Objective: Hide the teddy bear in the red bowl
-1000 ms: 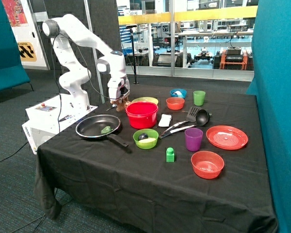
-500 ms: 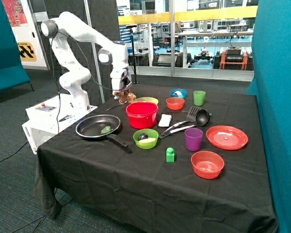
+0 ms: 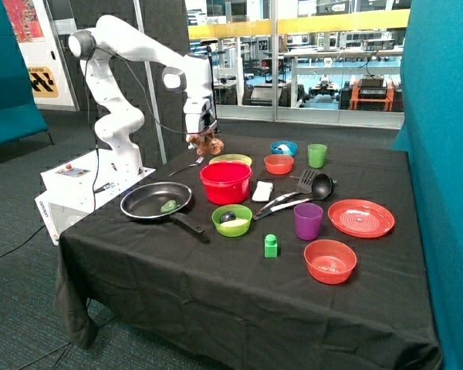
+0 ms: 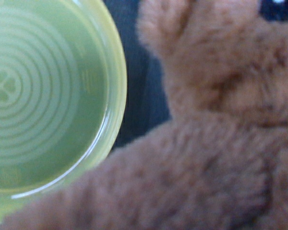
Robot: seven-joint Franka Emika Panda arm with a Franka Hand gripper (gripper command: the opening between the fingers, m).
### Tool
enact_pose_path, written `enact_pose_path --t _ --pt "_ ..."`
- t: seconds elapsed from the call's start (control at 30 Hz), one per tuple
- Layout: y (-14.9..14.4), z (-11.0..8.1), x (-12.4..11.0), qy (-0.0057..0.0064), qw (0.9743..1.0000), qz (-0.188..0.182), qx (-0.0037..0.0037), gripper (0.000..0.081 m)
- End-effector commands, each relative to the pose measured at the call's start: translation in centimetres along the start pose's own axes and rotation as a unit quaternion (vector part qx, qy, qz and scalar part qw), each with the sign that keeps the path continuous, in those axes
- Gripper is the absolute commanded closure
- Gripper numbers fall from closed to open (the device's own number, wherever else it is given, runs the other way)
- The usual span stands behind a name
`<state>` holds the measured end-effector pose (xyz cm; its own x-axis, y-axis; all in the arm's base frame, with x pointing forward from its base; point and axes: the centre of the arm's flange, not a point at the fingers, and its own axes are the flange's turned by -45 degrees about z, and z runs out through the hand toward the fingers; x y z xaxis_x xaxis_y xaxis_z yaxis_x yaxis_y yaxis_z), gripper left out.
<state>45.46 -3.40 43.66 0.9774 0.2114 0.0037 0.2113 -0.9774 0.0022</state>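
While raised behind red bowl (image 3: pixel 225 182), pincer (image 3: pixel 203 137) grips teddy bear (image 3: pixel 207 144).

Outside view: even, bright indoor light, soft, no hard shadows on the black-draped worktop (image 3: pixel 216 285). Daylight-bright glazed wall behind. Faint sheen on the shiny red plastic plate (image 3: pixel 361 218) and the dark round frying pan (image 3: pixel 156 201).

Wrist view: fuzzy brown plush bear (image 4: pixel 206 143) fills the right and bottom of the frame, blurred, out of focus. Pale green ribbed bowl (image 4: pixel 43 96) sharper, thin glare along the rim.
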Motion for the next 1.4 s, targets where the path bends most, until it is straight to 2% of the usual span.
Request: enact_pose_path --t 0.0,0.37,0.57,0.87,1.37 --pt "1.3 -1.7 3.0 -0.0019 0.9999 0.011 0.00108 0.0808" --pt "3.7 -2.3 4.9 -0.0019 0.9994 0.033 0.00104 0.0808" --pt "6.1 -1.7 5.9 -0.0019 0.9985 0.055 0.001 0.0808" --pt "8.1 -0.4 7.0 -0.0019 0.9979 0.064 0.00098 0.0808" --pt "8.1 0.8 10.0 -0.0019 0.9986 0.053 0.001 0.0808"
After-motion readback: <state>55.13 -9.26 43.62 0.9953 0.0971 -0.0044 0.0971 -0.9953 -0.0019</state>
